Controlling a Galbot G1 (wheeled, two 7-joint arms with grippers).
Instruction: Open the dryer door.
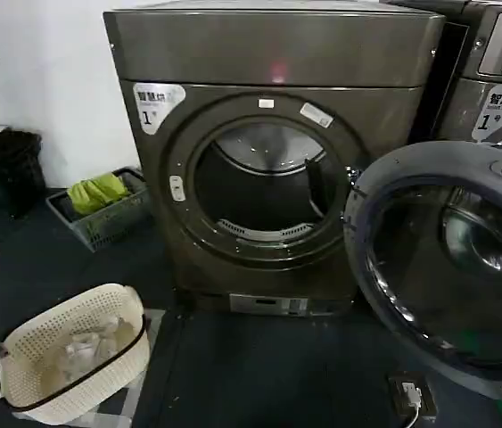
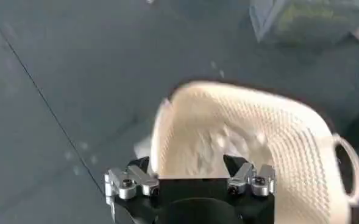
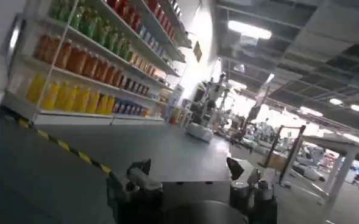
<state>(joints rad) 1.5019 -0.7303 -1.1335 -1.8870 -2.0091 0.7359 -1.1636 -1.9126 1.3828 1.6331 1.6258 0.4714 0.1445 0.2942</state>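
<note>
door (image 1: pixel 447 267) of the dryer (image 1: pixel 273 134) already hangs wide open to the robot's right, drum exposed, so the opening step looks done. left gripper (image 2: pixel 188 176), released, hovers over a white basket (image 2: pixel 258 140); right gripper (image 3: pixel 191 182), also spread, faces away toward shelves (image 3: pixel 88 61). next: only withdrawing.

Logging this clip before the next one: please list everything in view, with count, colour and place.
dryer: one, bronze-grey, centre, drum open.
dryer door: one, grey inner face, dark glass, swung wide open to the robot's right.
second machine: one, light-grey panel, right of the dryer.
laundry basket: one, cream, on the floor at front left.
crate: one, grey, holding green cloth, left of the dryer.
shelves of bottles: several, orange, yellow and green, right wrist view.
left gripper: black and silver, jaws open above the basket.
right gripper: black, jaws open, pointing away across the room.
</note>
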